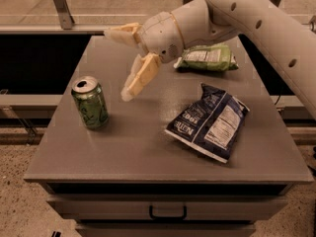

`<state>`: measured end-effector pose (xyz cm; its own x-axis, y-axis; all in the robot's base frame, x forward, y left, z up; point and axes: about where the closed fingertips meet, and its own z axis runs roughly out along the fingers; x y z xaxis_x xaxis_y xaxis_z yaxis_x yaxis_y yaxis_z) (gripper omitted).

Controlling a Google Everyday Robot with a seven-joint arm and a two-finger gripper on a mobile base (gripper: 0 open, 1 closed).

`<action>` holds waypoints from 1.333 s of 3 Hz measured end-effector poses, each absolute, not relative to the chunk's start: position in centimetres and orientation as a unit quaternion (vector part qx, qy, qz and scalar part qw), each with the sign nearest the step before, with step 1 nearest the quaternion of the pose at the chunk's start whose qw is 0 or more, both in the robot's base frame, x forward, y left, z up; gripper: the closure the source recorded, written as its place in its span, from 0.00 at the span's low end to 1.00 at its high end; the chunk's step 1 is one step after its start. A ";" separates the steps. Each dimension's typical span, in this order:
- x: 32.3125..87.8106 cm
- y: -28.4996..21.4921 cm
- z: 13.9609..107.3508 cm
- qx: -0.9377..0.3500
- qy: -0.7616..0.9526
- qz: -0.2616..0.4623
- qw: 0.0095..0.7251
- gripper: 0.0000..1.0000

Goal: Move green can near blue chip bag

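The green can (90, 102) stands upright on the left side of the grey table (148, 147), silver top up. The blue chip bag (209, 121) lies flat at the right of the table, its white nutrition panel facing up. My gripper (117, 63) hangs above the table between them, up and to the right of the can. It is open and empty: one pale finger (139, 77) points down toward the table, the other sticks out to the left. The white arm (256, 19) comes in from the upper right.
A flat green chip bag (206, 58) lies at the back right of the table, just behind the arm. A drawer with a dark handle (168, 213) is below the table's front edge. A railing and glass run behind the table.
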<state>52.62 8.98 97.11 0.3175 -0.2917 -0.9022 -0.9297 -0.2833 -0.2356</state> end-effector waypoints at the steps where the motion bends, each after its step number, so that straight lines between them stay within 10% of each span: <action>1: 52.0 10.7 95.7 -0.698 0.427 0.406 0.407 0.00; 4: 52.2 12.6 92.4 -0.713 0.397 0.419 0.399 0.00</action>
